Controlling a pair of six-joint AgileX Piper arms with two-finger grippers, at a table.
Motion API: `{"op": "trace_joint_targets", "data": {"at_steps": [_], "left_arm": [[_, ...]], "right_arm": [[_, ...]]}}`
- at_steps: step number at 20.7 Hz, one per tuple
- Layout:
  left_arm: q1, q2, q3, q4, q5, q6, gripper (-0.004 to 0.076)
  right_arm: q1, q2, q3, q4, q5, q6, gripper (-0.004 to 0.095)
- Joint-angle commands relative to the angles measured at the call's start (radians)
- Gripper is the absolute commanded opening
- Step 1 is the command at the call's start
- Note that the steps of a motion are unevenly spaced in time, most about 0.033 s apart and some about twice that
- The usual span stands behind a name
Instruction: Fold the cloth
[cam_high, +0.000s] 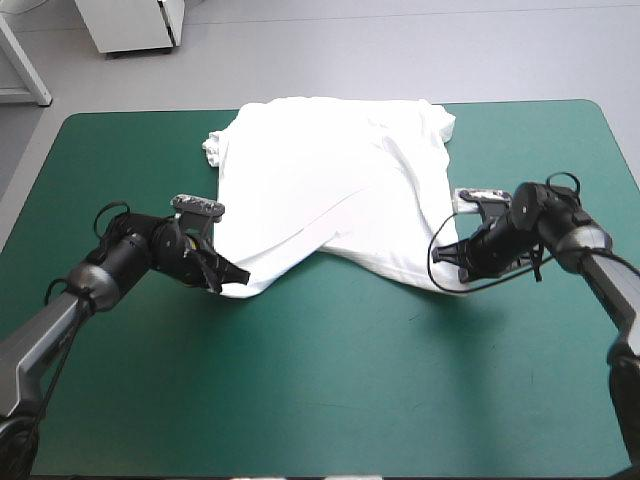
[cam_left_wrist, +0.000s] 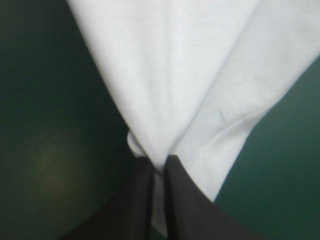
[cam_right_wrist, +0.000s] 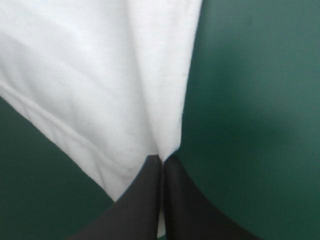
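- The bench, under its teal-green cover, carried the white T-shirt on its far half, spread mostly flat.
- The left pincer was pressed together on the T-shirt's near left corner.
- The right pincer pinched the near right corner.

High view: bright, even light from overhead; T-shirt near-glaring white, folds faintly shaded. Soft, short shadows on teal-green cover under left gripper & right gripper. Left wrist view dimmer, w/ dull sheen patch on cover beside left gripper.
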Motion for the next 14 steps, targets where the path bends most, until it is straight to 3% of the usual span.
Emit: {"op": "trace_joint_targets", "data": {"at_steps": [1,5,7,14], "left_arm": [[0.000,-0.153,0.093,-0.021,-0.004,-0.011,-0.0009],[0.000,-0.321,0.202,-0.015,0.094,0.002,-0.0009],[0.000,-0.394,0.246,-0.015,0.175,0.014,-0.0009],[0.000,-0.571,0.394,-0.125,0.276,0.023,-0.0009]], "right_arm": [[-0.001,-0.208,0.172,-0.032,-0.038,0.000,-0.0019],[-0.001,-0.450,0.352,-0.166,0.048,0.064,-0.0019],[-0.001,-0.552,0.407,-0.233,0.150,0.088,-0.0019],[-0.001,-0.735,0.486,-0.223,0.274,0.138,-0.0019]]}}
